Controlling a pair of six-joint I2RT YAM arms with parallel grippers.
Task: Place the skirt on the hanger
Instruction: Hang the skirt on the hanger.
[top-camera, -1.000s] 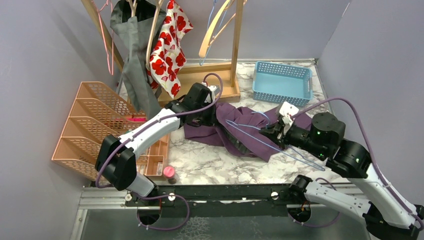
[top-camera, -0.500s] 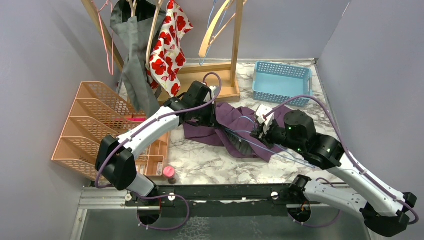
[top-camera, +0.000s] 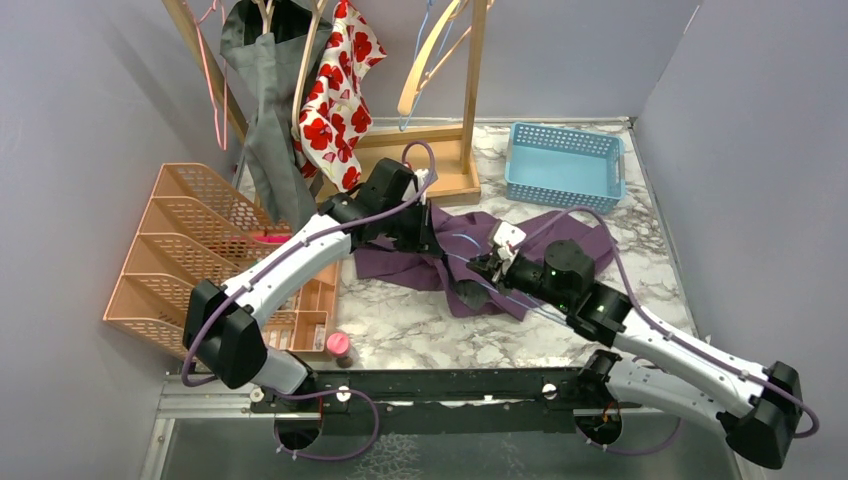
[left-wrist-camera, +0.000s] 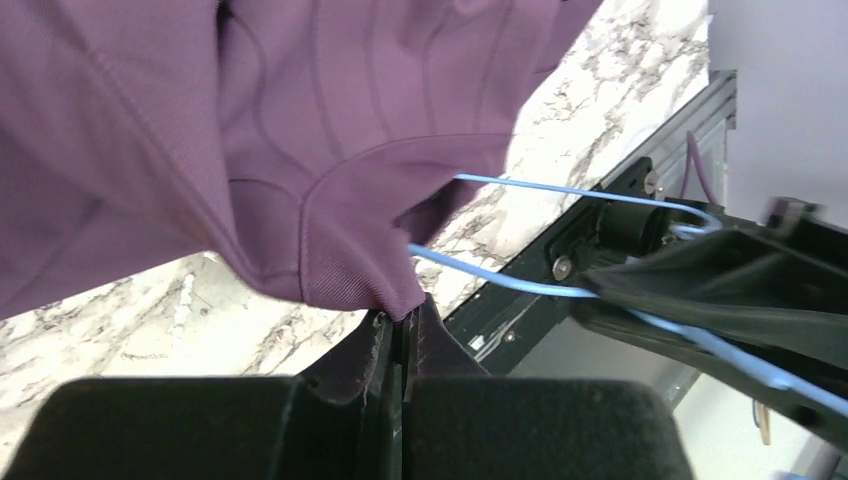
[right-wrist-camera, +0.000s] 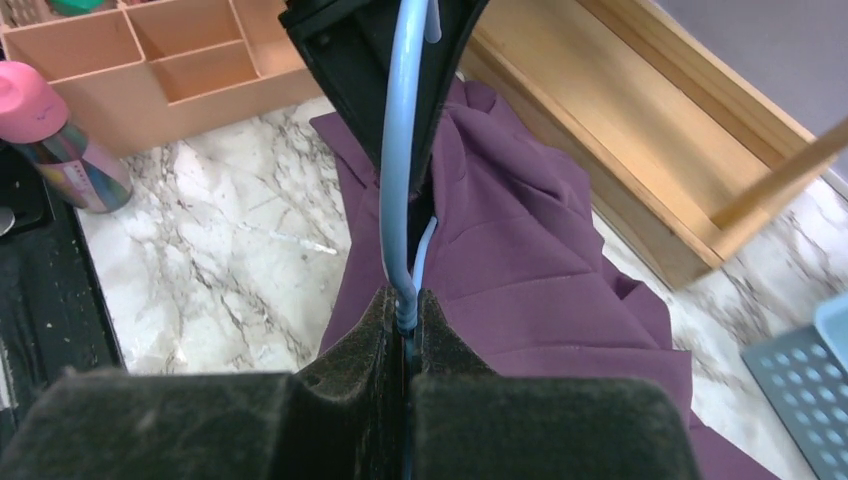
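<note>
The purple skirt (top-camera: 455, 250) lies crumpled on the marble table in the middle. My left gripper (top-camera: 432, 240) is shut on a fold of its edge, seen in the left wrist view (left-wrist-camera: 402, 310) with the skirt (left-wrist-camera: 250, 130) held up above the table. My right gripper (top-camera: 488, 268) is shut on the thin blue wire hanger (right-wrist-camera: 400, 170), which reaches into the skirt (right-wrist-camera: 520, 240). The hanger also shows in the left wrist view (left-wrist-camera: 540, 285), running under the raised cloth.
A wooden clothes rack (top-camera: 440, 150) with a grey garment (top-camera: 265, 120) and a red-flowered one (top-camera: 335, 95) stands at the back. A blue basket (top-camera: 565, 165) is back right. An orange organizer (top-camera: 190, 260) is left. A pink-capped bottle (top-camera: 339, 346) stands near the front edge.
My right arm has swung left and down with the hanger, pushing it toward the skirt's left side. My left gripper has stayed on the skirt, shifting slightly.
</note>
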